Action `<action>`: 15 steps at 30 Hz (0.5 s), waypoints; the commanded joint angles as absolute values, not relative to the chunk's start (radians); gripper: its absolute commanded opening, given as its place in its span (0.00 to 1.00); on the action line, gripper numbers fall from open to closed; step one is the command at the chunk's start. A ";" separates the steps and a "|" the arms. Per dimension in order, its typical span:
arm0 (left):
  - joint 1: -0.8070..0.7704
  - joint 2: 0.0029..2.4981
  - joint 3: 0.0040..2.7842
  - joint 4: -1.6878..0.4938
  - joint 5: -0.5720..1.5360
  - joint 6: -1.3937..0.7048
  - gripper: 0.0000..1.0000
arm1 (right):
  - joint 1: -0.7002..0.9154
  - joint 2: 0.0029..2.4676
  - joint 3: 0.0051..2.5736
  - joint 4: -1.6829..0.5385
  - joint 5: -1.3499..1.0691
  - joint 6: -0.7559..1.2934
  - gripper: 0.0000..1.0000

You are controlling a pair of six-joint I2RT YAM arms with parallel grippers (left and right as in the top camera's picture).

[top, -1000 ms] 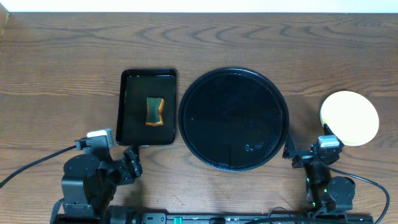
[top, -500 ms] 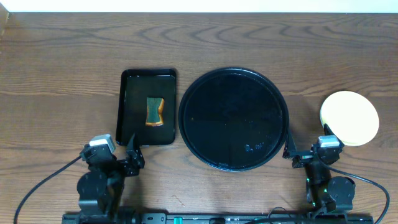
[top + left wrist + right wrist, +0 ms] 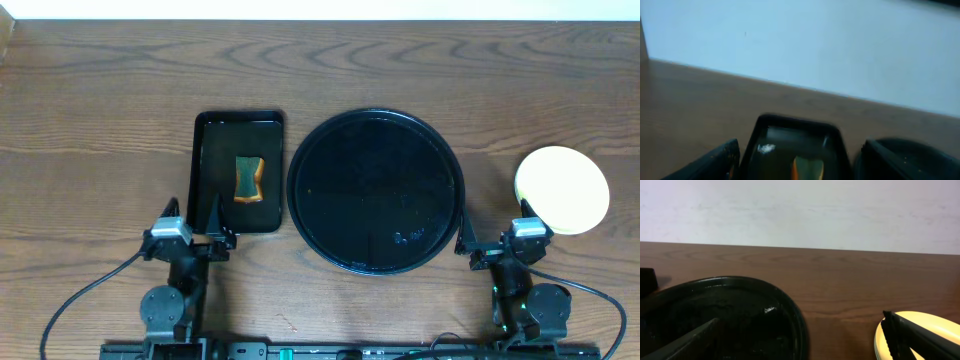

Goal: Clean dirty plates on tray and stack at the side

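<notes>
The large round black tray (image 3: 375, 185) lies at the table's centre with no plate on it; it also shows in the right wrist view (image 3: 740, 310). A pale yellow plate (image 3: 562, 190) lies on the table right of the tray, and its top looks clean (image 3: 935, 325). No mint-blue plate shows; I cannot tell whether anything lies under the yellow one. My left gripper (image 3: 196, 218) is open and empty at the near edge of the rectangular tray (image 3: 800, 172). My right gripper (image 3: 495, 228) is open and empty between the round tray and the yellow plate (image 3: 800, 347).
A smaller rectangular black tray (image 3: 215, 170) lies left of the round tray and holds a green-and-orange sponge (image 3: 249, 178); both show in the left wrist view, the tray (image 3: 795, 124) and the sponge (image 3: 807, 167). A white wall stands behind the table.
My left arm has moved forward and turned, and its gripper now sits at the rectangular tray's near edge. The right arm, the plate and the trays have not moved.
</notes>
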State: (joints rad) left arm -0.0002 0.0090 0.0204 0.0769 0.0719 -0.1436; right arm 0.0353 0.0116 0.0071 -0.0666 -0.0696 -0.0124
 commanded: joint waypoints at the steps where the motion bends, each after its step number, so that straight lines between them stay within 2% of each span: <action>1: 0.004 0.002 0.004 0.033 0.080 -0.080 0.79 | 0.054 0.005 0.006 -0.071 -0.059 -0.024 0.99; 5: 0.003 0.002 0.004 -0.066 0.089 -0.080 0.79 | 0.054 0.005 0.006 -0.071 -0.059 -0.024 0.99; 15: 0.004 0.004 0.004 -0.064 0.090 -0.083 0.79 | 0.054 0.005 0.006 -0.071 -0.059 -0.024 0.99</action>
